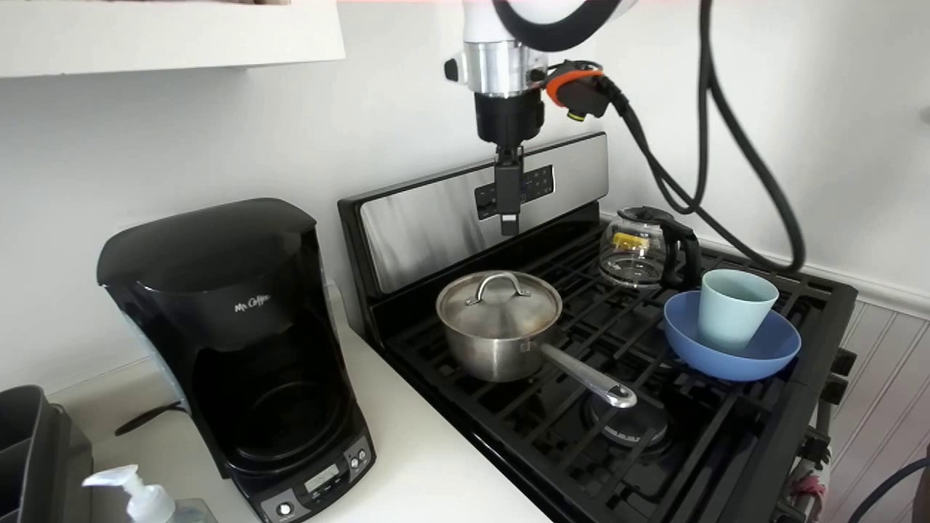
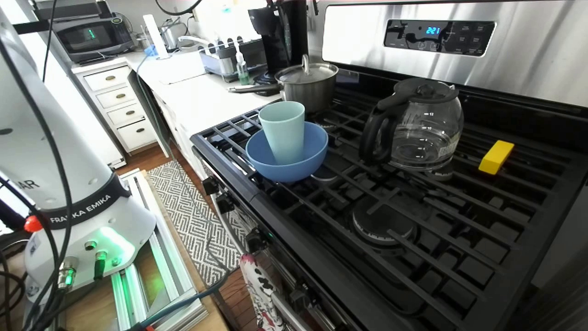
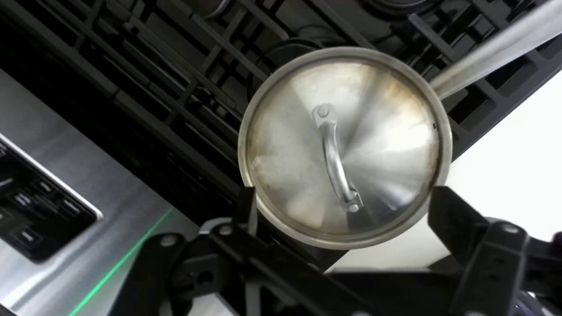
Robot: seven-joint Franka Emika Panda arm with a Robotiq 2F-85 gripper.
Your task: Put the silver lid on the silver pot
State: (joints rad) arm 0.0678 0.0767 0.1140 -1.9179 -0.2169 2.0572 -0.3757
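Gripper (image 3: 344, 204): its two black fingers (image 3: 454, 226) stand wide apart; it hangs over the silver lid (image 3: 355, 145), with open air between it and the metal.
Stove (image 2: 330, 271): one side edge runs straight beside the white counter (image 1: 443, 472); a stretch of black grates (image 1: 617, 319) lies between the silver pot (image 1: 487, 356) and the blue bowl (image 1: 734, 367). Behind rises a smooth white wall (image 1: 399, 94); on the floor I see a patterned rug (image 2: 193, 216).
Coffee maker (image 1: 218, 261): glossy black, on the counter, with a strip of white surface between it and the stove.
Silver pot: round, of shiny steel; it stands upright on the grates near the counter, its long straight handle (image 1: 592, 374) pointing toward the stove's front.
Glass carafe (image 2: 427, 133): rounded, black-handled, standing on the grates, apart from the pot.
Blue bowl: smooth, resting on the grates near the front edge.
Silver lid: it lies on the pot and covers its mouth; low cone shape, brownish near the border, with an arched loop (image 3: 334, 163) on top.
Mint cup (image 1: 734, 312): narrower toward the bottom, standing inside the bowl.
Yellow block (image 2: 496, 157): straight-sided, lying on the grates near the carafe.
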